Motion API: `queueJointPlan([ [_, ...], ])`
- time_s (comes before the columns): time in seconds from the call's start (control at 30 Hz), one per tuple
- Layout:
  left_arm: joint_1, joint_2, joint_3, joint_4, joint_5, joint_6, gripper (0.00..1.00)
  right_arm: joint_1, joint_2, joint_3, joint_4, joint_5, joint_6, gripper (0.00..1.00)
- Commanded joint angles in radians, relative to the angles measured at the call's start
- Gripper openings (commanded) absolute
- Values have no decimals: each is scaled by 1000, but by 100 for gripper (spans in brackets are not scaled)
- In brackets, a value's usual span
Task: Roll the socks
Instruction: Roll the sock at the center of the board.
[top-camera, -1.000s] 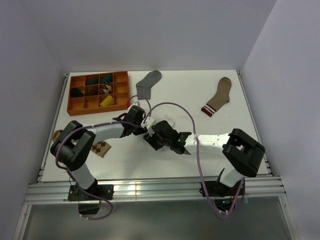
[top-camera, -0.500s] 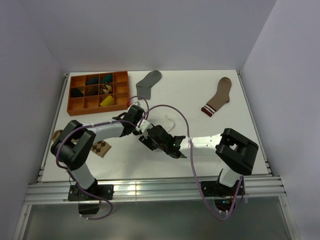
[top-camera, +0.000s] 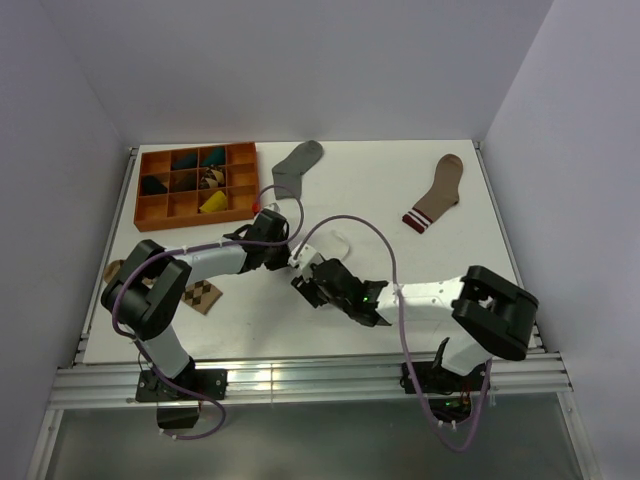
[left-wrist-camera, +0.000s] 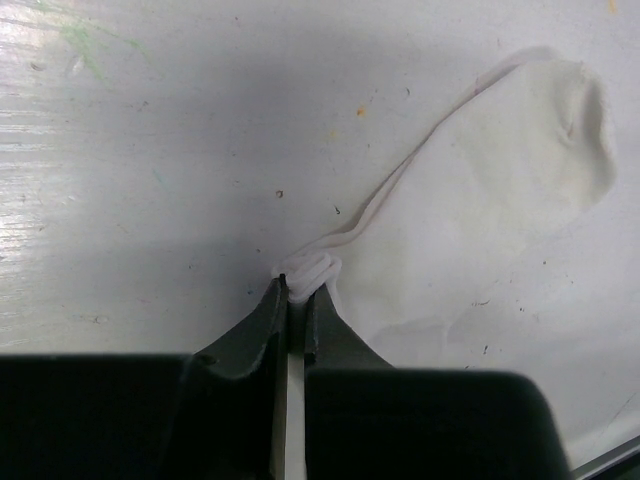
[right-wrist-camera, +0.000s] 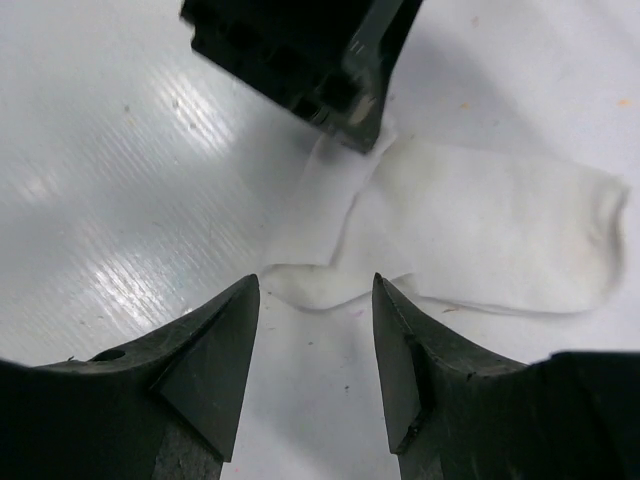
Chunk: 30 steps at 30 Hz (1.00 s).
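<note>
Working on the white sock (right-wrist-camera: 490, 230), spread flat near the middle of the table (top-camera: 380, 190), just in front of both arms. Pinched at its bunched end by the left gripper (left-wrist-camera: 297, 290), closed narrow on the cloth, with the rest running away to the rounded toe. Waiting just beside it with the right gripper (right-wrist-camera: 315, 285), spread wide and holding nothing, pointed at the loose fold on the near edge of the sock. To do this step well, most likely: hold the left pinch firm and low, so as not to lift the sock off the table. Bring the right gripper down over the loose fold next to the pinch, and not onto the left fingers, which are very close here. Take all the layers of cloth together, not only the top one. Then turn that end over itself toward the toe in small, even turns, and guide the roll straight. Pull only gently, since soft thin cloth like this probably slips out or stretches to one side. Leave for later the grey sock (top-camera: 298, 160), lying at the far side of the table, just beside the orange tray (top-camera: 140, 190).
</note>
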Motion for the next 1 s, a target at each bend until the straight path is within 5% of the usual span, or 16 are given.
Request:
queueJointPlan([
  [0.0, 0, 26, -27, -35, 13, -1, 0, -8, -117, -12, 62, 28, 25, 56],
  [0.97, 2, 37, 6, -70, 45, 6, 0, 58, 169, 154, 7, 49, -106, 56],
])
